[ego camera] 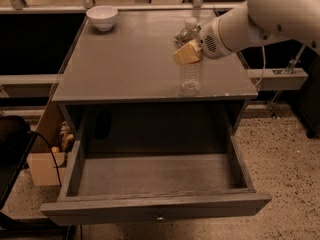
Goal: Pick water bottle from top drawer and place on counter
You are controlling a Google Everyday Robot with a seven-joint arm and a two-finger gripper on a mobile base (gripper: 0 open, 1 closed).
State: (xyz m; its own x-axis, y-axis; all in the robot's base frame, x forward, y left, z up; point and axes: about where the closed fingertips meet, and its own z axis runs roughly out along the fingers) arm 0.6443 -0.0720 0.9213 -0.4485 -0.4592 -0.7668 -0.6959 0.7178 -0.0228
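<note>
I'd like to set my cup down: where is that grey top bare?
The counter is bare across its middle and front left, between the white bowl at the back left and the water bottle. The front right is crowded: the gripper is at the bottle.

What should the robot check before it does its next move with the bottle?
1. Water bottle out of the top drawer: ok, nothing shows inside the drawer.
2. Bottle upright on the counter: ok.
3. Bottle well back from the counter's front edge: not ok, it stands near that edge.
4. Gripper, at the bottle's upper part, has let go: cannot tell.
5. White bowl out of the way: ok, it sits at the far back left corner.
</note>
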